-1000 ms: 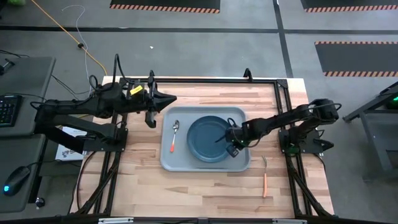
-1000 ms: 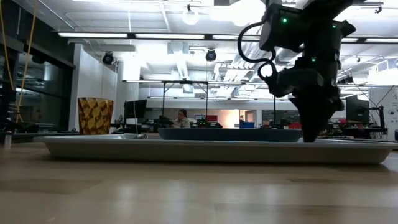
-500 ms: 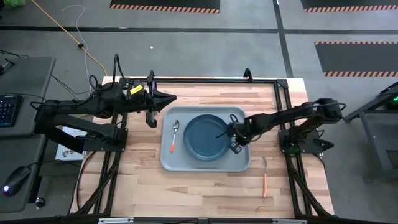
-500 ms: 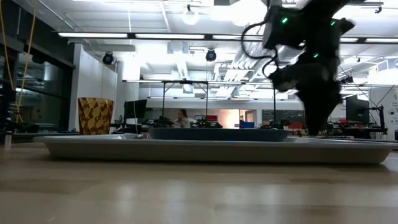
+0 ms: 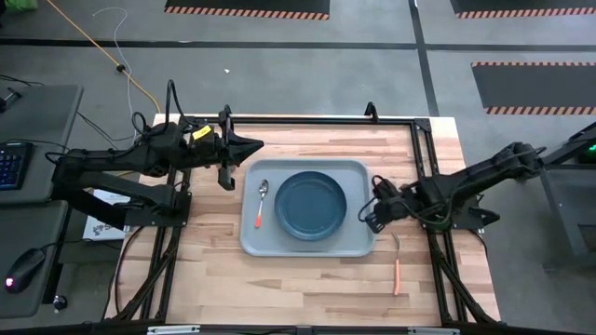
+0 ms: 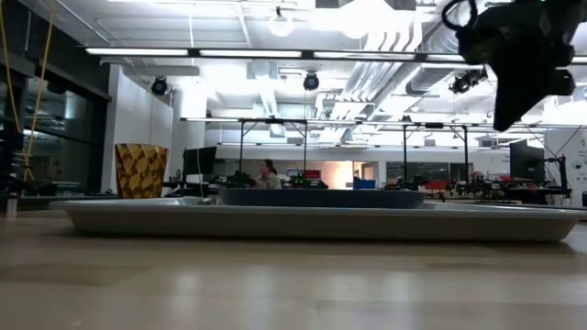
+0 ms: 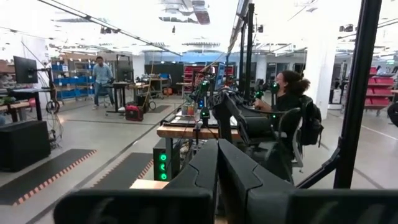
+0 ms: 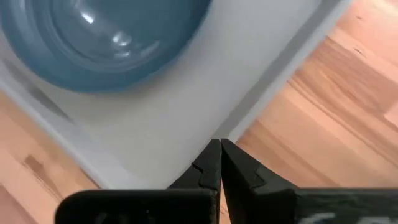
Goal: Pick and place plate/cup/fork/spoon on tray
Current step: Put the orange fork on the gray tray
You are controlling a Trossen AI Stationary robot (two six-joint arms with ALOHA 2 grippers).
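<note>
The dark blue plate (image 5: 311, 205) lies in the middle of the grey-blue tray (image 5: 349, 177). The spoon (image 5: 261, 201) lies in the tray to the plate's left, with its bowl toward the far edge. The orange-handled fork (image 5: 397, 264) lies on the wood to the right of the tray's near right corner. The amber cup (image 6: 140, 170) shows only in the low view, beyond the tray's left end. My right gripper (image 5: 370, 219) is shut and empty, raised over the tray's right rim (image 8: 273, 81). My left gripper (image 5: 253, 146) is shut and empty, held up by the tray's far left corner.
Bare wood lies in front of the tray and to its right around the fork. Black frame rails run along the table's edges. People and benches show in the room beyond the table.
The plate has slid a little toward the table's left inside the tray while my right gripper was at its right rim. My right gripper has then drawn back toward the table's right edge and risen clear of the plate.
</note>
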